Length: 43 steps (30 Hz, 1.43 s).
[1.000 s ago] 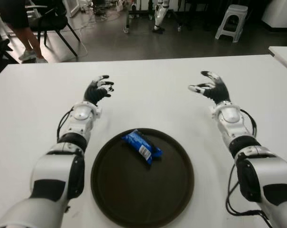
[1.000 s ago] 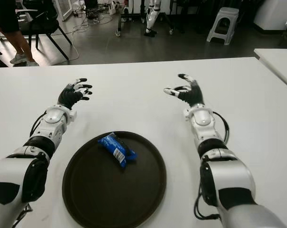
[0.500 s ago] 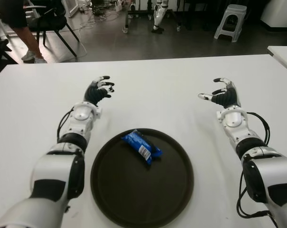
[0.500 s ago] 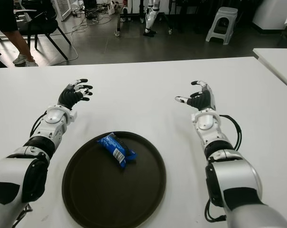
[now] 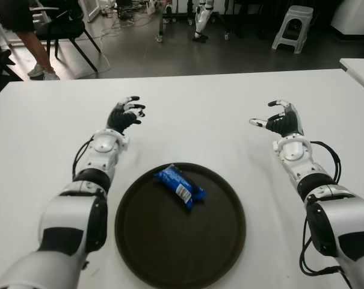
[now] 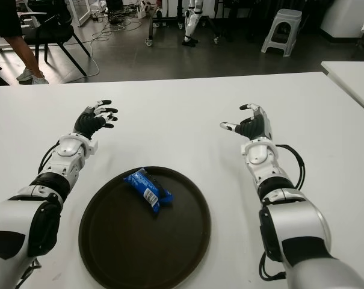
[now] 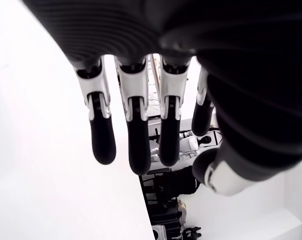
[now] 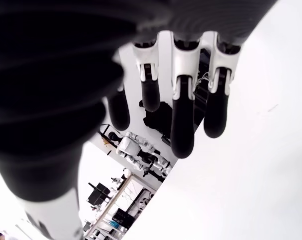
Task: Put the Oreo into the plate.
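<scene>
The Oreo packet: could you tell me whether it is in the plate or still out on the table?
In. The blue Oreo packet lies inside the dark round plate, near its far rim.

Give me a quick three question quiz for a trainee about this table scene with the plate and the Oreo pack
1. True or false: the blue Oreo packet lies inside the round dark brown plate.
2. Which hand holds the packet? A) left hand B) right hand C) neither
3. Fill in: both hands show over the white ____, beyond the plate.

Key: 1 true; 2 C, both hands are open and empty; 3 table.
</scene>
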Tool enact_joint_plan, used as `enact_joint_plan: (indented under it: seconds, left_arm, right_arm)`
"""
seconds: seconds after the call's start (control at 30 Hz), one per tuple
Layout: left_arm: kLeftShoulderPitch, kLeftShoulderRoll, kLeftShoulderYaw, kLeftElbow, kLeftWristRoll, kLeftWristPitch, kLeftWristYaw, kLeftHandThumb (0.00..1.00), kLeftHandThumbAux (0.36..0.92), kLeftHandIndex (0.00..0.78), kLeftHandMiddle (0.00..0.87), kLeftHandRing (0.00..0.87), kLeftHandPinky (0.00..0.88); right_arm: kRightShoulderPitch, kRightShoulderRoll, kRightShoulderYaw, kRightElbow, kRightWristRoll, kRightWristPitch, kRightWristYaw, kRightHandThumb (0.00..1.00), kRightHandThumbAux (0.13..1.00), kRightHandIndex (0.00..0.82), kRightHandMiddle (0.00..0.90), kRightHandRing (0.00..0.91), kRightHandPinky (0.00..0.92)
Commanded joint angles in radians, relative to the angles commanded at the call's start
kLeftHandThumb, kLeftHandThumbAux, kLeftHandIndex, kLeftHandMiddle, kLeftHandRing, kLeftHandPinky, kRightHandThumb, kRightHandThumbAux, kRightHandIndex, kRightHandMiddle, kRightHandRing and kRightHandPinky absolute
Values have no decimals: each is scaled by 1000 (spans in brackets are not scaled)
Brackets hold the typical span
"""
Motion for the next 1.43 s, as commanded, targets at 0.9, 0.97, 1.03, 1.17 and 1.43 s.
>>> enact_joint_plan:
  seconds: [0.9,0.97,1.03,1.17,1.43]
  left_arm:
    - [-5,1,-22,6,12,37,-8,195,644,180,336,385,424]
    - [-6,0,-22,7,10,42,-10,211,632,182,341,394,429]
    - [-6,0,-22,7,10,45,-12,220,626,183,342,398,432]
    - [-6,0,-27,8,15,46,-13,238,616,180,342,403,429]
    - [-5,-1,-29,13,24,46,-4,277,612,187,338,402,419]
  right_arm:
    - [10,7,32,2,-47,-4,-18,0,807,361,408,427,371]
    - [11,5,39,2,-55,-16,-21,0,806,365,403,419,372]
    - [12,4,45,2,-61,-23,-23,0,805,368,401,415,375]
    - [13,-1,59,4,-74,-33,-22,0,813,368,392,406,387]
    - [13,-1,50,8,-72,-27,-20,0,808,362,388,407,398]
